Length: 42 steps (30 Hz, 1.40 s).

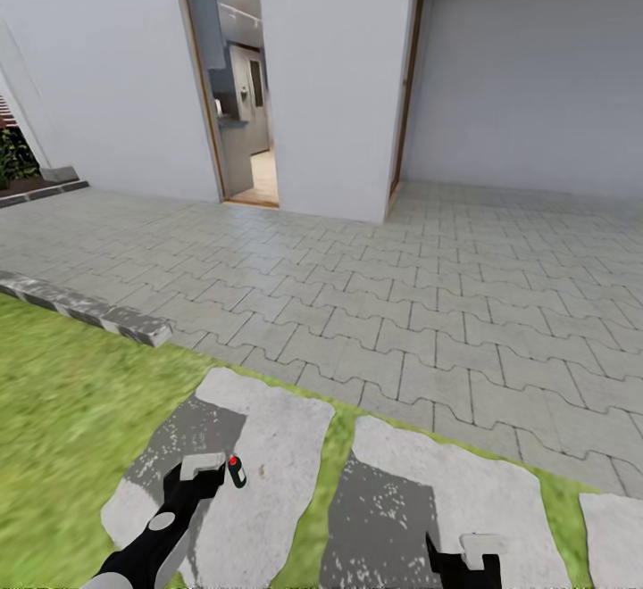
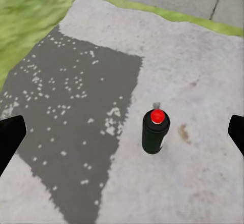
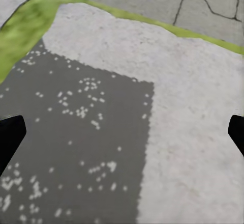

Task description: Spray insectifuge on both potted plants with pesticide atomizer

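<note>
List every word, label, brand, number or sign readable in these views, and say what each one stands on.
None can be read.
The pesticide atomizer, a dark green can with a red cap standing between the open fingers of the left gripper, shows no legible label.
The stepping stones, grey paving and white walls carry no writing or signs.

Pesticide atomizer (image 1: 236, 471): small dark green cylinder, red cap on top, upright. Head view puts it at about 7 o'clock in frame, on a pale grey stepping stone (image 1: 268, 473) set in the garden lawn (image 1: 62, 410), just off the edge of the dark shadow patch. Left wrist view shows the can free-standing, nothing touching it.
</note>
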### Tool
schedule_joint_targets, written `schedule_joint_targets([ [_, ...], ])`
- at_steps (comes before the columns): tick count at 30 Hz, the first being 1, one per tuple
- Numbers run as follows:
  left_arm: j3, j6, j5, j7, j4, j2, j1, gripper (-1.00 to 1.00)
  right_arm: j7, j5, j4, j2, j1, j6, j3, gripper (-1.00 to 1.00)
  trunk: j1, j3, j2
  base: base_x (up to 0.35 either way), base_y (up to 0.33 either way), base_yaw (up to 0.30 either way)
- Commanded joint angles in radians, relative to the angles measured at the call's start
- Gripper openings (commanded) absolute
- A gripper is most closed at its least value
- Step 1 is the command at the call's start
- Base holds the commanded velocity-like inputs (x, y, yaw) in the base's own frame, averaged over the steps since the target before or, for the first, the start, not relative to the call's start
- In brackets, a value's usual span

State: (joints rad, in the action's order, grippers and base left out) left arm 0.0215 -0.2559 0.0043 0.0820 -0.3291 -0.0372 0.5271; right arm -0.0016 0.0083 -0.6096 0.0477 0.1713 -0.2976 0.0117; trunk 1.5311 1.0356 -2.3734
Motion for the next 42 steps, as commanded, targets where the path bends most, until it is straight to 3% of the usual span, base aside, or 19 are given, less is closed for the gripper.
schedule_joint_targets([
  [1,0.001,-0.003,0.000,0.001,0.001,0.000,0.001,1.00,0.000,0.001,0.001,0.000,0.000,-0.003,0.001,1.00,0.004,0.006,-0.008,0.000,0.000,0.000],
  [18,0.002,-0.004,0.000,0.001,0.002,-0.001,0.000,1.00,0.000,0.001,0.002,0.000,0.000,-0.003,-0.001,1.00,0.069,0.086,-0.127,0.000,0.000,0.000],
  [29,0.002,-0.005,-0.001,0.001,0.002,-0.001,0.001,1.00,0.000,0.001,0.002,0.000,0.000,-0.003,-0.001,1.00,0.074,0.146,-0.129,0.000,0.000,0.000],
  [42,-0.001,-0.006,-0.012,0.001,0.001,0.000,-0.001,1.00,-0.003,0.001,0.002,0.000,0.000,-0.005,-0.002,1.00,0.074,0.159,-0.129,0.062,-0.028,0.000],
])
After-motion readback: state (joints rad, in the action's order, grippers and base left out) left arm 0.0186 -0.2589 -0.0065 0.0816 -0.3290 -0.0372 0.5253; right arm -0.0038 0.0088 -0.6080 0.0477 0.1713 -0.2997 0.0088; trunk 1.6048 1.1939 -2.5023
